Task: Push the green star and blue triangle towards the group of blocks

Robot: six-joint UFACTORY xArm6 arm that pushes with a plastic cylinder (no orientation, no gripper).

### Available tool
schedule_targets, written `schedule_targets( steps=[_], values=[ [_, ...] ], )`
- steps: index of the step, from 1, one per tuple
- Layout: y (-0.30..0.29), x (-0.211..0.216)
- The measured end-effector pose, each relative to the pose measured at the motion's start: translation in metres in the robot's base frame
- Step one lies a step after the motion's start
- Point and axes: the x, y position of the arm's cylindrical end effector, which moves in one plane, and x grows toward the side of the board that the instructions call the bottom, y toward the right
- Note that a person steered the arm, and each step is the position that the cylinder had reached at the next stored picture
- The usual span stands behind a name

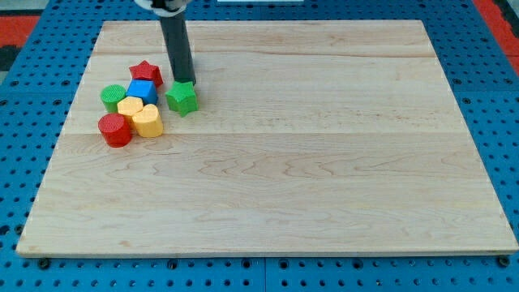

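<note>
The green star (182,97) lies on the wooden board (324,162) near the view's upper left, a small gap to the right of the group of blocks. My tip (185,80) stands just above the star's top edge, touching or nearly touching it. The group holds a red star (146,73), a blue block (143,91) that may be the blue triangle, a green cylinder (113,97), a yellow block (130,107), a yellow heart-like block (148,120) and a red cylinder (115,130). The blue block sits inside the group, next to the red star.
The board rests on a blue perforated table (24,122). The board's left edge runs close to the group. The rod (176,40) rises from the tip to the view's top.
</note>
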Motion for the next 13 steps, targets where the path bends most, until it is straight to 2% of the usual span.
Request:
schedule_targets(
  steps=[1, 2, 3, 4, 5, 6, 7, 8, 9, 11, 12, 13],
  values=[
    [0.008, -0.021],
    [0.039, -0.078],
    [0.017, -0.104],
    [-0.033, -0.087],
    [-0.056, -0.062],
    [-0.032, -0.059],
    [0.004, -0.077],
    [0.027, -0.067],
    [0.041, -0.02],
    [0.025, 0.004],
    [-0.005, 0.006],
    [0.009, 0.009]
  ],
)
